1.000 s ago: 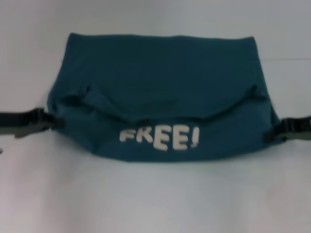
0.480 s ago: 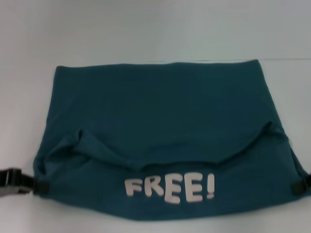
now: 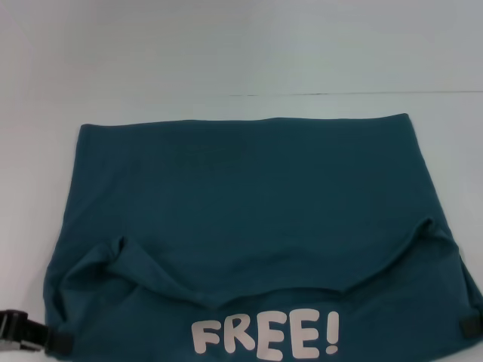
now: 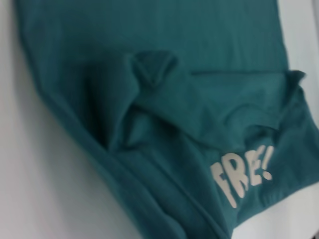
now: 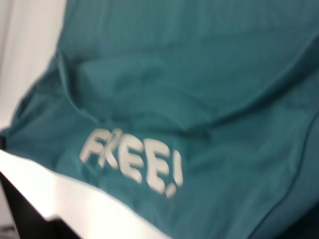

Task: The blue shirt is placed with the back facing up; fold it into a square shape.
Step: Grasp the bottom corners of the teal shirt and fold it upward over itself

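The blue shirt (image 3: 249, 219) is lying spread over the white worktop (image 3: 241, 53), its folded part with white "FREE!" lettering (image 3: 266, 337) showing at the near edge. The left gripper (image 3: 53, 341) is pinching its near-left corner, and the right gripper (image 3: 471, 326) is gripping its near-right corner

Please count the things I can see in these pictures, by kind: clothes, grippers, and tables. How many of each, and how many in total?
Clothes: 1, the blue shirt.
Grippers: 2, the left gripper and the right gripper, one at each near corner of the shirt.
Tables: 1, the white table.
Total: 4.
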Controlling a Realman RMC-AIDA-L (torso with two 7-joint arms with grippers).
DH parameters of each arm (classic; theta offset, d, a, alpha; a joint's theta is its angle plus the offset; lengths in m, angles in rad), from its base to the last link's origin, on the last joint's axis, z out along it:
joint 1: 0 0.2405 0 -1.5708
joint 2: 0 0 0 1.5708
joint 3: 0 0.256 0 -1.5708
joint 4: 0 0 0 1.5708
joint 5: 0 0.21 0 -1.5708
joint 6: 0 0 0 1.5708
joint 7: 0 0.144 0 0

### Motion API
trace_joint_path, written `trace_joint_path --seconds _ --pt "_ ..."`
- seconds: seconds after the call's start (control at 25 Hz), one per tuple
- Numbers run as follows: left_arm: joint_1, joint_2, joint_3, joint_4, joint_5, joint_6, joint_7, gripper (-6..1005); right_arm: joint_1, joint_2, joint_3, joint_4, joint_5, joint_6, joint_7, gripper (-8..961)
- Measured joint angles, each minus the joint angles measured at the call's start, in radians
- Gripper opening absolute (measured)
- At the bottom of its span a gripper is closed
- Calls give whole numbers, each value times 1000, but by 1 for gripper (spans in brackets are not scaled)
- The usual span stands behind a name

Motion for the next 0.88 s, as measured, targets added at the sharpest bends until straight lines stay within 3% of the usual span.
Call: trace_joint_path --seconds 0.16,0.32,0.44,0.64,0.88 --pt "-23 12 -74 -4 -37 16 37 34 19 -11 135 -2 9 2 -52 38" --pt "-101 50 -152 -80 -46 -50 12 34 58 -16 251 2 17 88 -57 38" --pt "-154 64 -159 -129 -47 -135 -41 34 77 -6 298 18 32 195 -37 38" --pt "-232 62 -155 -166 -48 -270 -94 35 93 13 306 50 116 347 -28 38" --pt "-305 60 -91 -233 -40 -488 -145 36 123 53 284 51 142 544 -4 37"
